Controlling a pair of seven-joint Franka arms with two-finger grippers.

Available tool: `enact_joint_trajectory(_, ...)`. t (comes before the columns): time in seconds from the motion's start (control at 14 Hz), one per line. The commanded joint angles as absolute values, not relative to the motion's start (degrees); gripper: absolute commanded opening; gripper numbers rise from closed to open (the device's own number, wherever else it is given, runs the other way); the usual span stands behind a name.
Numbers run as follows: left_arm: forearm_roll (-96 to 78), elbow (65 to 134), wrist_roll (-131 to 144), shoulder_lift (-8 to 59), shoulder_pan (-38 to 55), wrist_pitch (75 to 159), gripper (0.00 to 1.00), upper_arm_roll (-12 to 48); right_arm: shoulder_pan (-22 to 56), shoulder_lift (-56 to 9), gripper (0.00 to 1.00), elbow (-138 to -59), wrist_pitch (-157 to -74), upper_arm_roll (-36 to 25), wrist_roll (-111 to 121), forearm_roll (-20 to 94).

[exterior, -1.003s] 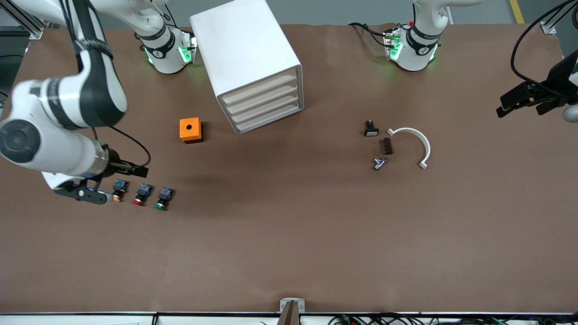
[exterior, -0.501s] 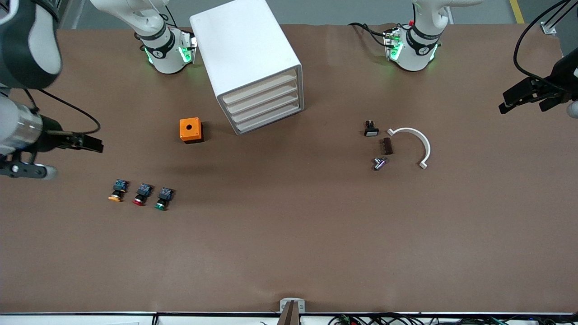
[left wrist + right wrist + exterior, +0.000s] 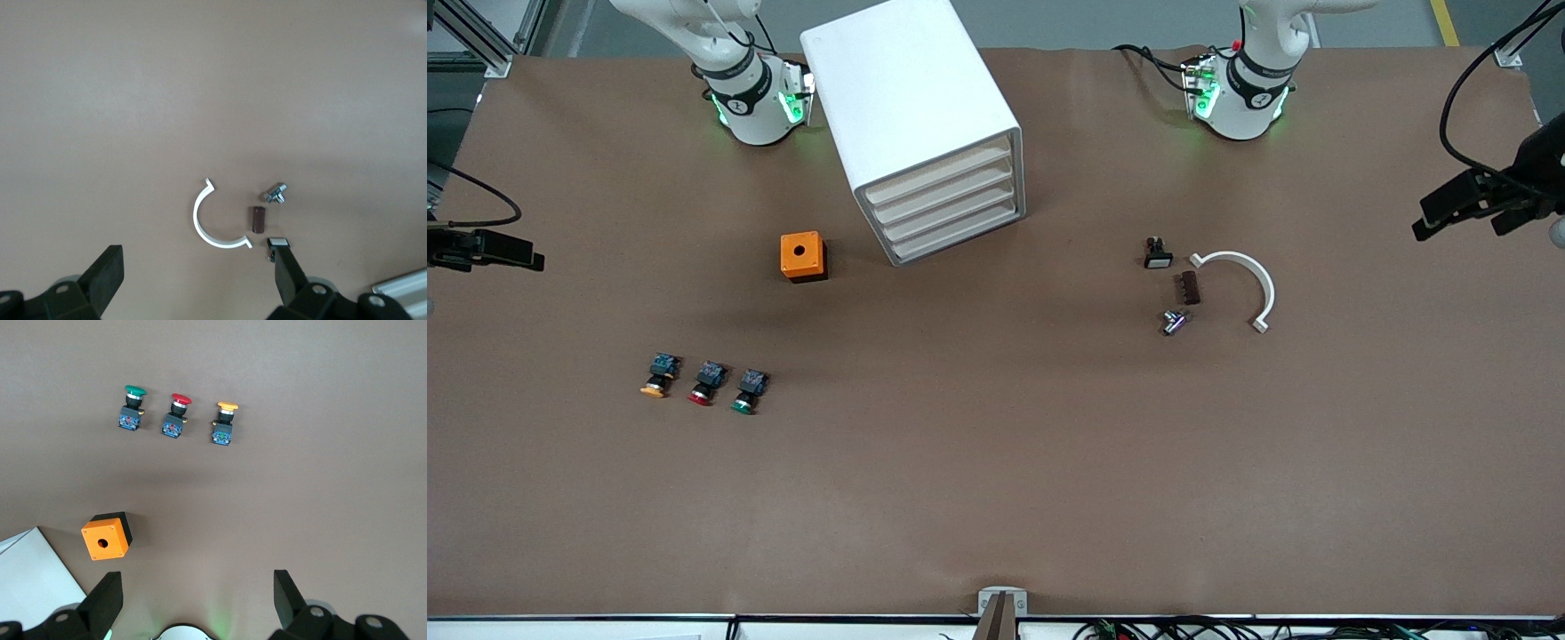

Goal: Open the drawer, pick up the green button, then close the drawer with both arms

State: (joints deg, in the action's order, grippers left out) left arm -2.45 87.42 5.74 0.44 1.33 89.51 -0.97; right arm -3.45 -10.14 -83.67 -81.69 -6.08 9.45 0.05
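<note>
Left end effector (image 3: pixel 200 283) spread wide, empty, right end effector (image 3: pixel 197 600) likewise

A matte brown table (image 3: pixel 996 498) fills nearly everything, evenly lit, with soft shadows. At 12 o'clock lies grey floor (image 3: pixel 1103 22) with 1 yellow stripe (image 3: pixel 1445 22); at 6 o'clock, 1 white edge rail (image 3: pixel 578 627) and tangled cables (image 3: pixel 1227 629).

The table (image 3: pixel 996 498) has a matt brown covering; the cabinet (image 3: pixel 907 98) looks smooth white plastic.
</note>
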Motion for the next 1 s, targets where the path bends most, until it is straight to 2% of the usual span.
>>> enact_joint_trajectory(0.0, -1.0, 87.2, 5.8, 0.9, 0.6, 89.9, 1.0, -0.9, -3.1, -9.8, 1.0, -81.8, -80.4, -4.8, 9.3, -1.0)
enact_joint_trajectory(0.29, -0.9, 87.3, 5.1, 0.9, 0.0, 85.4, 1.0, -0.8, -3.7, -9.6, 1.0, -75.2, -79.3, -5.3, 9.6, -0.6)
enact_joint_trajectory(0.57, -1.0, 87.1, 5.0, 1.0, 0.0, 85.1, 1.0, -0.6, -4.0, -5.8, 1.0, -76.9, -76.6, -5.3, 9.1, 2.5)
enact_joint_trajectory(0.79, -1.0, 87.2, 4.9, 1.1, 0.4, 85.1, 1.0, -0.4, -5.2, -1.0, 1.0, -82.2, -77.5, -5.2, 9.3, 1.9)
enact_joint_trajectory(0.93, -1.1, 87.2, 4.7, 1.1, 0.4, 84.8, 1.0, -0.3, -5.3, -0.1, 1.0, -82.4, -77.3, -5.2, 9.2, 1.7)
